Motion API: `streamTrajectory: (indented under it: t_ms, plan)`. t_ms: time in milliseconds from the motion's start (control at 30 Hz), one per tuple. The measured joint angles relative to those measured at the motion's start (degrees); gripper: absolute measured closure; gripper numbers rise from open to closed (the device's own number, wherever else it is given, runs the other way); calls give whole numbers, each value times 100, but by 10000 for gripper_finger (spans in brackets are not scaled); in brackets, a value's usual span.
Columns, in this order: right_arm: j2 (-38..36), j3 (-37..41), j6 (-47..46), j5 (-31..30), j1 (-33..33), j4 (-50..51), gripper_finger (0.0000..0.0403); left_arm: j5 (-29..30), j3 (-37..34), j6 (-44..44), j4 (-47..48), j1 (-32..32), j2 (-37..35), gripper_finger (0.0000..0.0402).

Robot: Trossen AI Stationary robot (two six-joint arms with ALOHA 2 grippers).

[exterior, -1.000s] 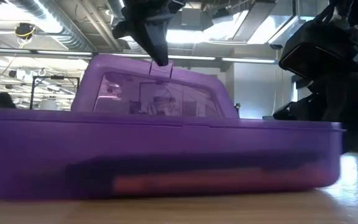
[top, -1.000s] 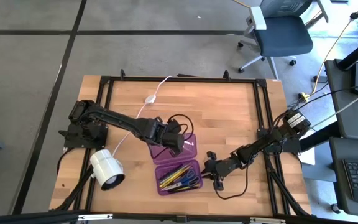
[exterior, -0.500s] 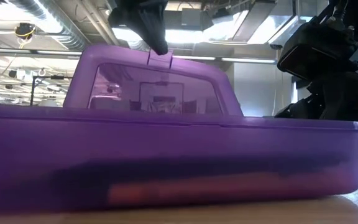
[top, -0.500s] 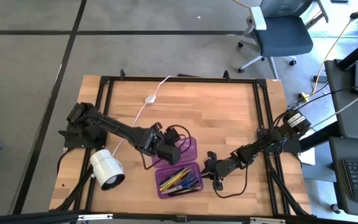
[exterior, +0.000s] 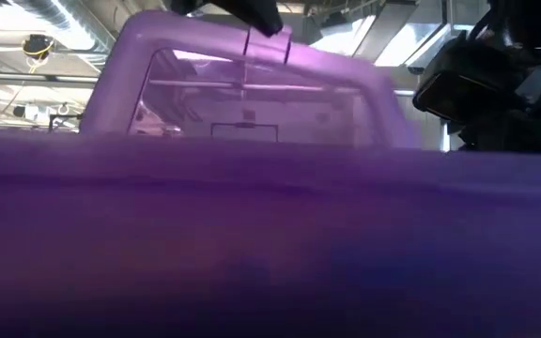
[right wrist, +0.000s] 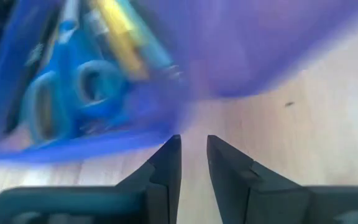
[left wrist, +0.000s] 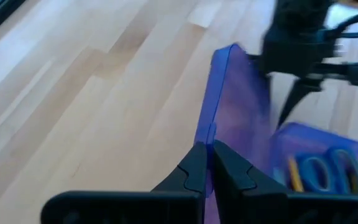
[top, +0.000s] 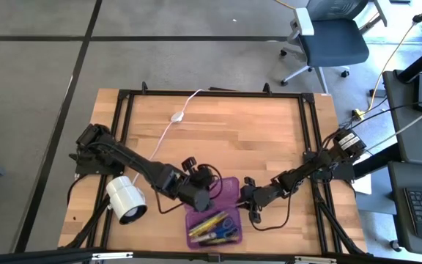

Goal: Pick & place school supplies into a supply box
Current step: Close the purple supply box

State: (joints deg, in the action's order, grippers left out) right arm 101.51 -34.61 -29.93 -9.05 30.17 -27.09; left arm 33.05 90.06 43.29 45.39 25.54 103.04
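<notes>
Left end effector (left wrist: 207, 163) is pinched on the latch tab at the rim of the supply box (top: 212, 218) lid (left wrist: 238, 102), holding that half tilted up on its hinge. In the high view the left end effector (top: 198, 192) sits over the lid at the near-middle of the table (top: 255, 139).

One supply box, two halves: raised lid, and a base lying flat near the table's front edge. The base holds the school supplies (top: 211, 227): one pair of blue-handled scissors (right wrist: 64, 99) plus a bundle of pens and pencils, yellow and green visible; exact count can't be told.

Right end effector (top: 250, 196) is just beside the box's right side, low over the table, fingers (right wrist: 166, 163) nearly together with a narrow gap, gripping nothing.

One white lamp (top: 126, 199) lies left of the box by the left arm. One white cable (top: 168, 126) with an oval switch runs back across the table.
</notes>
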Motion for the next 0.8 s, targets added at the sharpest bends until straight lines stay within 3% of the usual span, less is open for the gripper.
streamTrajectory:
  t_ms: [333, 800]
  plan:
    - [0, -7, 24, -16, -174, 206, 321, 82, 0, 44, -79, 304, 70, 398]
    - [-7, -13, 63, -8, -194, 334, 321, 493, 2, -26, -157, 465, 756, 398]
